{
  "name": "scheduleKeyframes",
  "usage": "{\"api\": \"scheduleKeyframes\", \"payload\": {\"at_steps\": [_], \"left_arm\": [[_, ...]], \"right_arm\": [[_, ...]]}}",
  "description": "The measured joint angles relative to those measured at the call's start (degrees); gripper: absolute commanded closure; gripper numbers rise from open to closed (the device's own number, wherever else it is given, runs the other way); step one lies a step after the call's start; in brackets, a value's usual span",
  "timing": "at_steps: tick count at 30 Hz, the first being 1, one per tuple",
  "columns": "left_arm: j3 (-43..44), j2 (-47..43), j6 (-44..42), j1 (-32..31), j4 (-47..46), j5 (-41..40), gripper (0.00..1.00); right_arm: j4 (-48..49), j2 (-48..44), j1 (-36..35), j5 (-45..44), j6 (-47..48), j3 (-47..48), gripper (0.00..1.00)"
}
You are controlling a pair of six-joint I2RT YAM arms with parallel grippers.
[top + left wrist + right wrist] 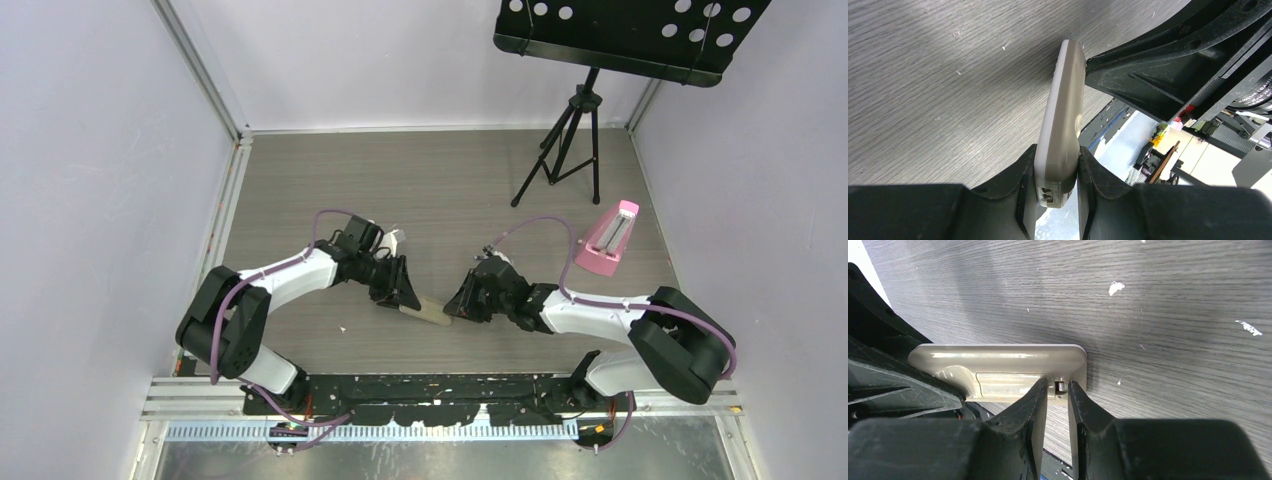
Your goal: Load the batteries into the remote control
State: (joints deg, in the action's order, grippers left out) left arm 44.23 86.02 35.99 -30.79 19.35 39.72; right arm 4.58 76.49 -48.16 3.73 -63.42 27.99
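The left gripper is clenched on one end of the remote control. Its two black fingers press the white face on one side and the tan-beige face on the other. The bar is held on edge and runs straight out from the fingertips toward the right gripper, which meets it at the far end. From where I stand I can't tell whether the remote touches the grey wood-grain tabletop or hangs just above it.

On the right wrist's side the tan face is turned toward that gripper, showing a long rectangular cover panel. The right fingertips sit just at the panel's end, near the remote's free tip, with a narrow gap between them and a small tab in that gap. I can't tell whether they are actually pinching it or only close around it.

Well beyond the right gripper, behind its forearm, stands a pink metronome. A black music stand on a tripod stands farther off still.
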Motion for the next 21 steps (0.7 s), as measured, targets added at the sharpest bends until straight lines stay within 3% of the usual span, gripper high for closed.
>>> {"api": "scheduleKeyframes", "payload": {"at_steps": [9,15,21], "left_arm": [[-0.3,-0.2,0.1,0.1,-0.2,-0.1,1.00],[-0.5,-0.5,0.1,0.1,-0.3,-0.3,1.00],[-0.5,-0.6,0.2,0.1,-0.4,-0.3,1.00]], "right_arm": [[-0.4,0.8,-0.3,0.3,-0.2,1.2,0.76],[-1.5,1.2,-0.4,0.2,-0.5,2.3,0.60],[-1.4,1.4,-0.8,0.0,-1.0,2.8,0.58]]}}
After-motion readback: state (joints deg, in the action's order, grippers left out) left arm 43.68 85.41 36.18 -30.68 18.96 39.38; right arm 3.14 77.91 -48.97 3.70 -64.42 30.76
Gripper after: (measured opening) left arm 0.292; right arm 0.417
